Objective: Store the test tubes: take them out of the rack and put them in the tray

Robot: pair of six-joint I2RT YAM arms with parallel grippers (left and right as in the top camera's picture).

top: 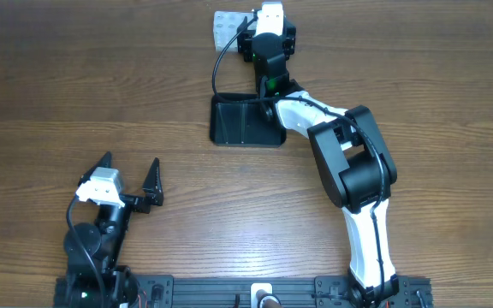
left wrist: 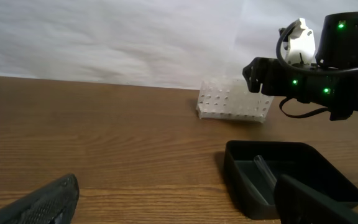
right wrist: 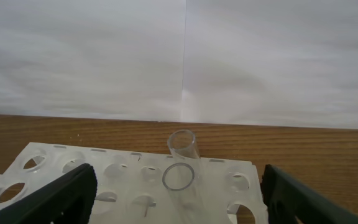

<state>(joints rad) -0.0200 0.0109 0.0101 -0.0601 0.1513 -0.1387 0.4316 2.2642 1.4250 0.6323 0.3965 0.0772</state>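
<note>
Closest in, by the near left corner of the brown wood-grain counter [top: 50, 94]: the left tool [top: 129, 162], black fingers spread wide, holding nothing, parked raised and well apart from the work, probably to leave the middle free for the other arm. Farther out, past the middle toward the far edge: a black rectangular plastic tray [top: 238, 128], open side up, with one clear test tube [left wrist: 265, 171] lying flat on its floor beside a wall, already stored by the look of it. Placed near the rack, likely to keep each carry short. Farthest, by the far edge beyond the tray: a translucent white plastic rack [top: 227, 28] with rows of round holes, most of them vacant. Upright in two neighbouring holes: a clear tube [right wrist: 178, 177] nearer the wrist and a second clear tube [right wrist: 182, 144] right behind it. Above the rack: the right tool [right wrist: 178, 183], fingers wide, one to each side of the pair, gripping nothing, seemingly lined up for a descent onto the nearer tube. Judged step: picking from the rack; task partly done, with two tubes visible to move. Worth care: tubes close together, so a centred closure to avoid nudging the neighbour, and smooth round walls likely to slip.
</note>
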